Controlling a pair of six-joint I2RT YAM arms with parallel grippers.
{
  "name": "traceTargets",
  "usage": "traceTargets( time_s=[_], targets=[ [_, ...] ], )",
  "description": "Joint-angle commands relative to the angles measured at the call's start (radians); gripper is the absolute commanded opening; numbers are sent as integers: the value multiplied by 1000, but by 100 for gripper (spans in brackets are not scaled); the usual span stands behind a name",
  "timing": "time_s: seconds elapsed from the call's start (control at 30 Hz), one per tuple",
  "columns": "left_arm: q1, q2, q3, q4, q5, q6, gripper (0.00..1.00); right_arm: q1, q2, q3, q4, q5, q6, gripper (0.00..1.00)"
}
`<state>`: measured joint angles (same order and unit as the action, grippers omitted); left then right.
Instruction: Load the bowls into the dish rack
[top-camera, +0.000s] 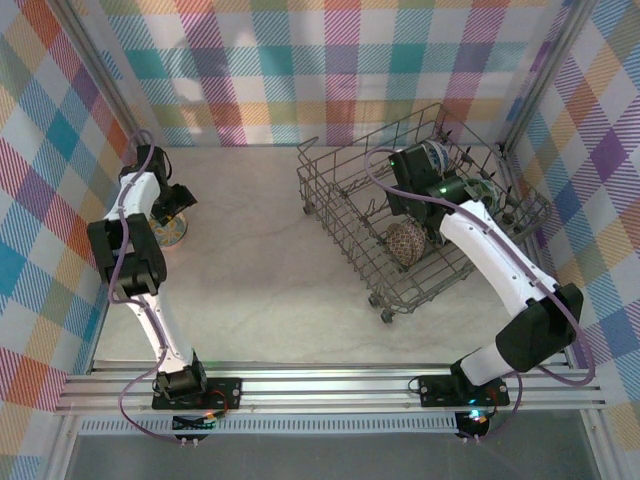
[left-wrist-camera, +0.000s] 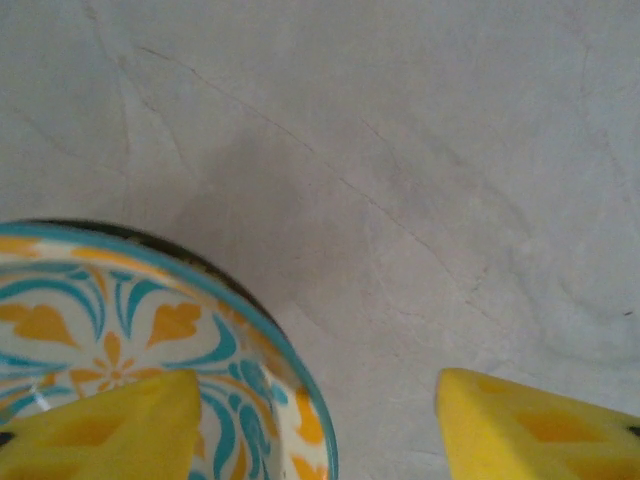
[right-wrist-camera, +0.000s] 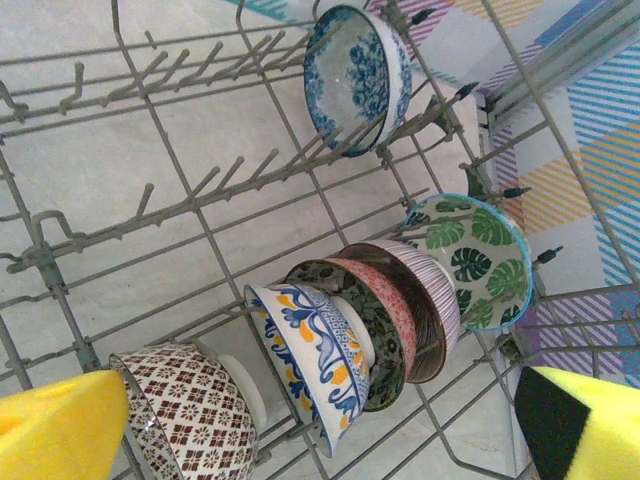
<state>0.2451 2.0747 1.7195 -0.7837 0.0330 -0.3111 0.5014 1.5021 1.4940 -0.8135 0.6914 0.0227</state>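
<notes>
The left hand (left-wrist-camera: 314, 402) straddles the rim of the orange-teal bowl (left-wrist-camera: 128, 322).

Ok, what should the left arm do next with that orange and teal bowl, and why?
Probably close the left end effector on the rim of the orange-teal bowl: one finger is inside it, the other outside above the table, so the rim is straddled but not pinched.
</notes>
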Motion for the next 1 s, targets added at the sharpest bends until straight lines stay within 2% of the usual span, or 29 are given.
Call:
traceTargets(
  time_s=[0.0,0.13,0.3,0.8,0.97],
  targets=[
    [6,35,58,-50,1,32,56,11,32,17,-28,10,19,99],
    [6,46,71,-54,15,33,42,17,45,25,-26,11,20,99],
    [6,15,48,-45,36,34,33,23,54,26,-18,11,19,99],
    [-2,-57,6,-53,62,49,27,30,61,0,7,11,18,99],
    [-1,-37,8,-72,61,58,30,32,58,-8,11,9,13,99]
  ],
)
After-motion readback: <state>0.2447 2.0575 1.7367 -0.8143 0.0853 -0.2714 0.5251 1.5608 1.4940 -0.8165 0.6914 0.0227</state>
